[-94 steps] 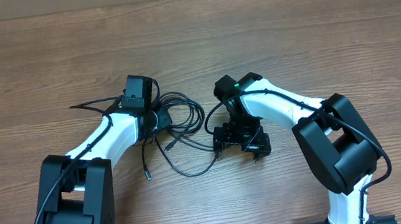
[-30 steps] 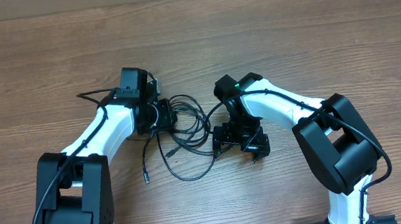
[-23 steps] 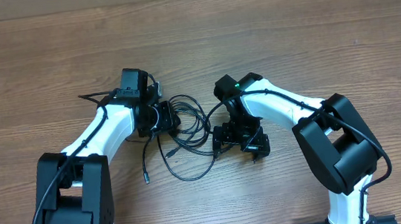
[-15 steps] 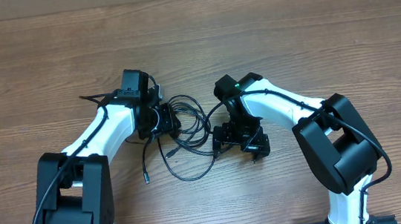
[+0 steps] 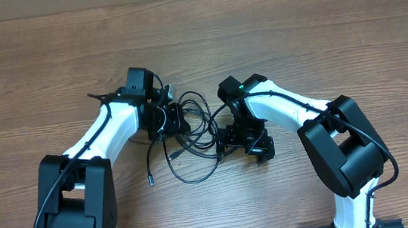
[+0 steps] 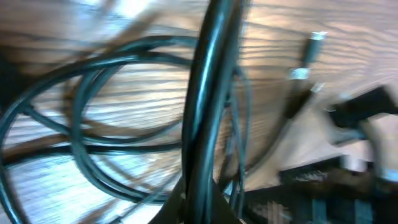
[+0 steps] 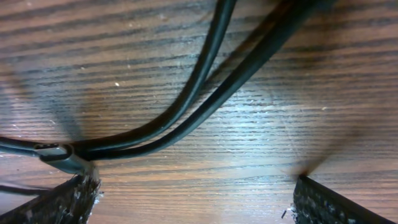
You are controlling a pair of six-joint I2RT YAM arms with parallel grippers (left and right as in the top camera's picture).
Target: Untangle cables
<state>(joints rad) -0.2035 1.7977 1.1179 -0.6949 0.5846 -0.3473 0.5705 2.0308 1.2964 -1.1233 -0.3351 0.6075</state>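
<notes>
The cables [image 5: 195, 134] lie in a messy bunch of loops in the middle of the wooden table [image 5: 317, 34], between the two arms.

The left gripper [image 5: 173, 119] sits at the left side of the bunch. Its jaws are pinched tight on two black cable strands [image 6: 208, 93]. Those strands run straight up from the pinch, over the other loops lying on the wood. Small silver plug ends [image 6: 316, 38] show off to the right in that close view, but they are blurry.

The right gripper [image 5: 244, 145] is at the right side of the bunch, low over the table. Its jaws are wide apart and hold nothing. Two strands [image 7: 205, 106] run across the wood just in front of its fingers [image 7: 65, 199]. A plug end [image 7: 62, 155] lies close by the left finger.

One loose end [image 5: 149, 169] trails toward the near side of the table.
</notes>
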